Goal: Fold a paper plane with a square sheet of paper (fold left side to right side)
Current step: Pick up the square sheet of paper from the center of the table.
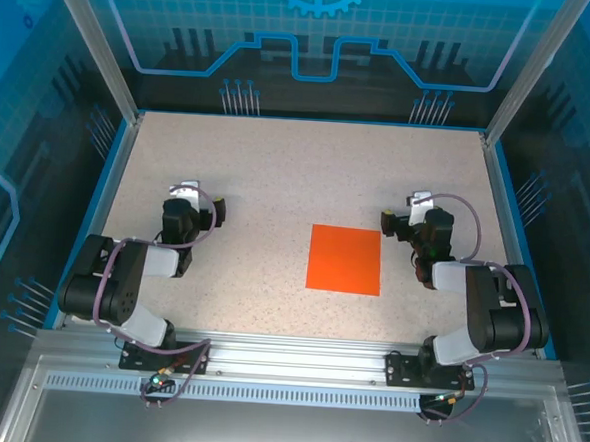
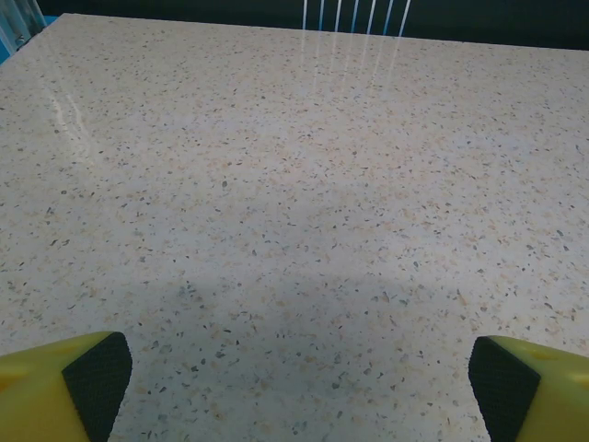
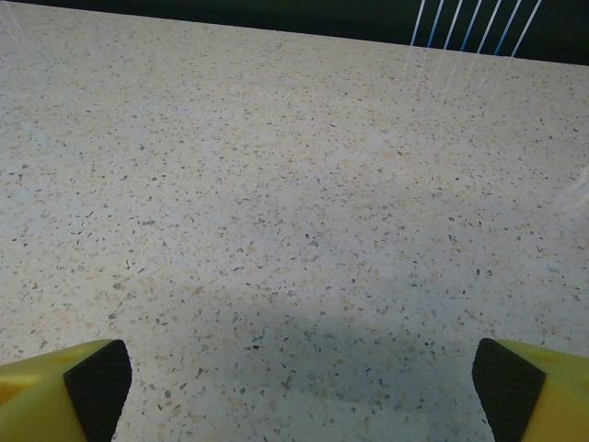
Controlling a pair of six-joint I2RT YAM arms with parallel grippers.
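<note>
The square sheet of paper [image 1: 345,259] is bright orange and lies flat on the speckled table [image 1: 278,170], right of centre, as a plain square with no fold that I can see. My left gripper [image 1: 186,192] rests well to its left with the arm tucked back. In the left wrist view the left gripper [image 2: 299,391] is open, its black pads [image 2: 97,382] far apart over bare table. My right gripper [image 1: 420,205] sits just right of the sheet's upper right corner, apart from it. The right gripper [image 3: 304,391] is open too, with nothing between its pads [image 3: 97,382].
A blue raised rim [image 1: 118,170] bounds the table, with aluminium posts [image 1: 95,44] at the back corners and transparent blue walls behind. A metal rail [image 1: 287,356] carrying both arm bases runs along the near edge.
</note>
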